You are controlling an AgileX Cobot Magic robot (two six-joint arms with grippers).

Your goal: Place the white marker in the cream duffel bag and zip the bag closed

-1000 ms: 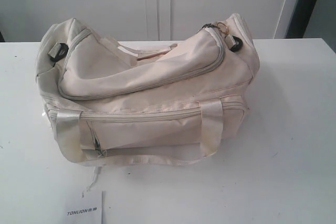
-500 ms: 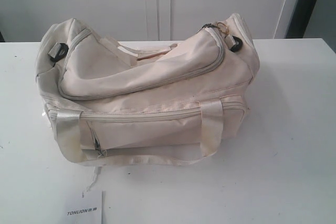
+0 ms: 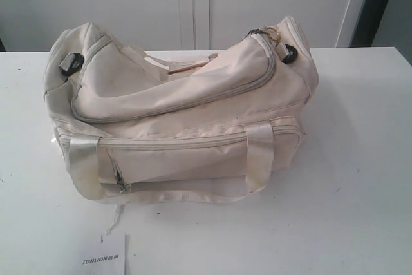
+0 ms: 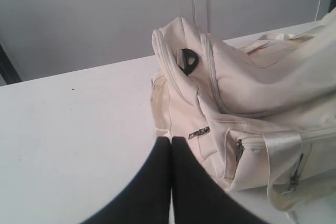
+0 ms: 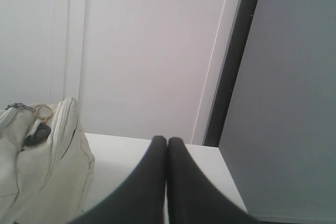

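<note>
Bag (image 3: 187, 114) sits mid-worktop (image 3: 360, 191), long side to the exterior camera and slumped a bit. The curved top zip looks closed, with its puller at the right end next to a black ring (image 3: 286, 53) and a small gold keyring. A second black ring (image 3: 71, 62) is on the left end. The front pocket zip runs along the top edge and looks shut. The front handle (image 3: 257, 152) drapes down over the pocket and the other handle lies flat on top of the bag.

Marker: no view shows it, can't tell where it is.

White card (image 3: 106, 259) printed TONLION lies at the near edge of the worktop, just in front of the bag's left corner and not touching it.

Left end effector (image 4: 171, 142): black fingers pressed together, closed on nothing, above bare worktop near the bag's left end and not touching it.

Right end effector (image 5: 167, 142): fingers also pressed together, closed and empty, off the bag's right end, apart from it.
</note>
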